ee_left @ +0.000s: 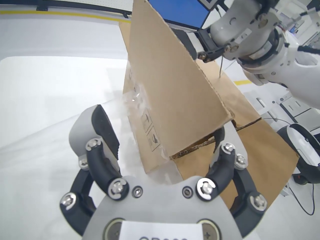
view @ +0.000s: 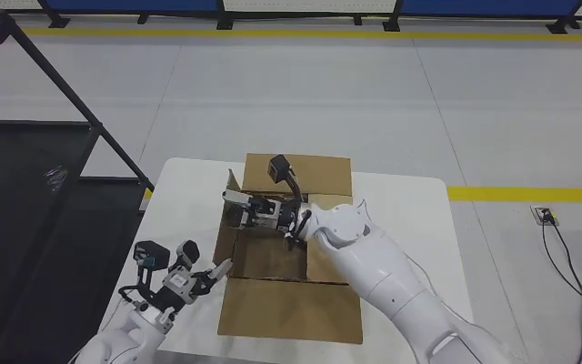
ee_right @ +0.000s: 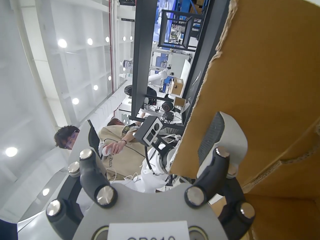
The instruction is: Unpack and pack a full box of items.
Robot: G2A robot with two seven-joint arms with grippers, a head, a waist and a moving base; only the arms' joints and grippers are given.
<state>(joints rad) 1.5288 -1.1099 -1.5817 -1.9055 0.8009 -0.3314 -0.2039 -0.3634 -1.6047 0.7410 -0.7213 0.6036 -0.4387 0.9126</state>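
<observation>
An open cardboard box stands mid-table with its flaps spread out. Its left flap stands upright. My left gripper is open at the box's near left corner, one finger on each side of that flap's lower corner; in the top view the left gripper lies just left of the box. My right gripper reaches across the box to the far end of the same left flap. In the right wrist view the right gripper is open, with the flap's edge beside one finger. The box looks empty.
The white table has bare room to the right of the box and on the left. A black frame with dark netting stands off the table's left edge. The box's front flap lies flat toward the near edge.
</observation>
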